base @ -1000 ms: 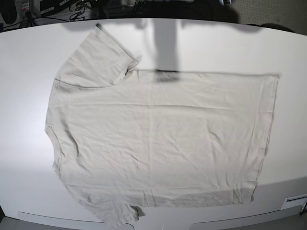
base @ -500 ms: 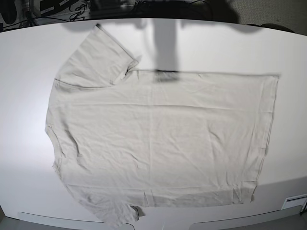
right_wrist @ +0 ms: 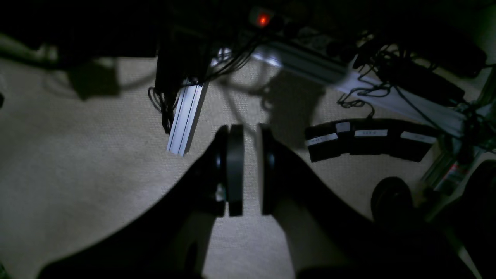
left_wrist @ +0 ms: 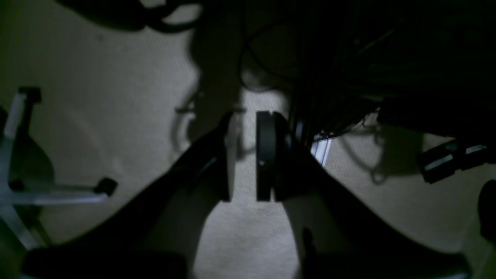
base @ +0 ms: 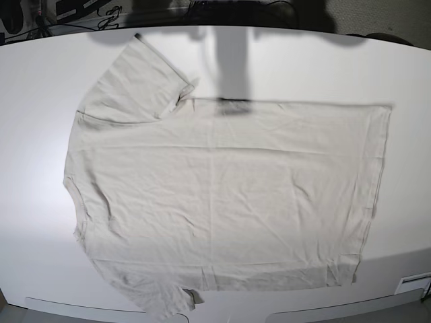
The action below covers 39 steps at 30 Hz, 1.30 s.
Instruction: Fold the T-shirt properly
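Observation:
The T-shirt [base: 222,195] lies spread flat on the white table [base: 323,67] in the base view. Its neck edge is at the left and its hem at the right. One sleeve [base: 138,81] points to the back left. The other sleeve [base: 161,299] reaches the table's front edge. Neither gripper shows in the base view. My left gripper [left_wrist: 246,155] and my right gripper [right_wrist: 251,170] hang over carpeted floor away from the shirt. Each has its pads nearly together with a narrow slit and holds nothing.
A small white box [base: 414,282] sits at the table's front right corner. Cables [base: 81,13] lie behind the back left edge. Below the arms are an aluminium rail [right_wrist: 186,116], black power strips [right_wrist: 372,139] and a chair base [left_wrist: 23,174].

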Available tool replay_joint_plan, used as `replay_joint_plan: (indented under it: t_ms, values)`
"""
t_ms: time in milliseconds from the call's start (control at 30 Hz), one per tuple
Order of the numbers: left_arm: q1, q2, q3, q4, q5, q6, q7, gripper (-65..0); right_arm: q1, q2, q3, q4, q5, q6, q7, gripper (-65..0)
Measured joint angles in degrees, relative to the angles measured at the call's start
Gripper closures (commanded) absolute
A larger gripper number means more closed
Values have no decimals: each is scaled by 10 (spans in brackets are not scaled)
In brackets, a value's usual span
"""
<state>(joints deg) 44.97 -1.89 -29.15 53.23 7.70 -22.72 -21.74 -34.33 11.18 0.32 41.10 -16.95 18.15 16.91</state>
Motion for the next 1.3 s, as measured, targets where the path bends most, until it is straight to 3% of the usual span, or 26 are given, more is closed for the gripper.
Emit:
replay_joint_plan:
  t_ms: [200, 467, 1033, 1167, 1300]
  values:
    - [64, 0, -1, 92, -40, 0, 7, -97, -75, 14, 0, 117, 21, 6, 6, -72]
    - [132, -1, 0, 194, -39, -28, 9, -97, -155, 44, 0, 232, 37, 26, 2, -72]
    - [217, -2, 0, 431, -51, -30, 46, -97, -349, 106, 0, 522, 100, 66, -16, -73]
    - [217, -20, 1, 487, -52, -32, 85, -97, -355, 124, 0, 582, 111, 64, -75, -72]
    - [217, -48, 0, 539, -52, -30, 117, -97, -356, 133, 0, 633, 111, 67, -85, -73]
